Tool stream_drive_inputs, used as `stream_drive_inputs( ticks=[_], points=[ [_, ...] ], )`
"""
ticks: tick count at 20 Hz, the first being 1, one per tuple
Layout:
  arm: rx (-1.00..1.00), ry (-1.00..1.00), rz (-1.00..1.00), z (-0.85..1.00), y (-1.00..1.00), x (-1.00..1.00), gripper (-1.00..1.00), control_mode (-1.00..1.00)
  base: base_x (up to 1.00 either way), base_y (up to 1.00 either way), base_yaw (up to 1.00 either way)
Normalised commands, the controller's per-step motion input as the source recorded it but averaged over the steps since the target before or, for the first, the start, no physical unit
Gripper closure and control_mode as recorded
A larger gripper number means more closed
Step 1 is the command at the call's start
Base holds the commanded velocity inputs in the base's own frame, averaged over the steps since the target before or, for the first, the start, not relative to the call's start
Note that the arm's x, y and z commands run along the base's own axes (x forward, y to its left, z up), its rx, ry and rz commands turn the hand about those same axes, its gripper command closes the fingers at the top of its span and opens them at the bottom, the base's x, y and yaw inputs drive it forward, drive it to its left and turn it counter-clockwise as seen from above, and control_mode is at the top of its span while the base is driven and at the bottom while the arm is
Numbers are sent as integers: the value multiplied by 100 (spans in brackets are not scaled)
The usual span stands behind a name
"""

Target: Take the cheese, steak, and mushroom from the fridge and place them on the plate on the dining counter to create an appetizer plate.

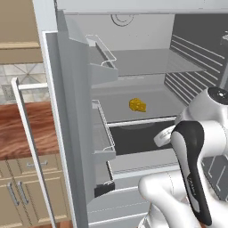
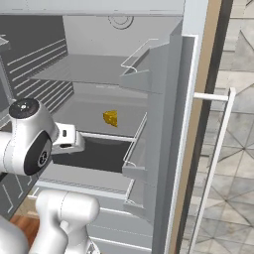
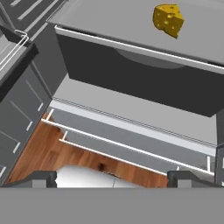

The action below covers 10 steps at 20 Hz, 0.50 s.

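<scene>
- My gripper (image 3: 112, 177) hangs with jaws wide apart, holding nothing.
- The fridge (image 1: 133, 53) stands open; the cheese (image 3: 168, 19) sits alone on its middle shelf.

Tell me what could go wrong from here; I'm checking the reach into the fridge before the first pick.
1. The cheese sits alone well back on a grey shelf; the open gripper points lower, so reaching straight in may hit the shelf edge.
2. Door racks flank the opening on both sides, and a swinging arm could clip them.
</scene>
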Motion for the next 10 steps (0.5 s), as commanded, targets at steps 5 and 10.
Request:
stream_drive_inputs(
  ticks=[5, 10],
  points=[
    [0, -4, -9, 0, 0, 47, -100, -100, 0, 0, 0],
    [2, -5, -8, 0, -12, 58, -100, -100, 0, 0, 0]
  ],
)
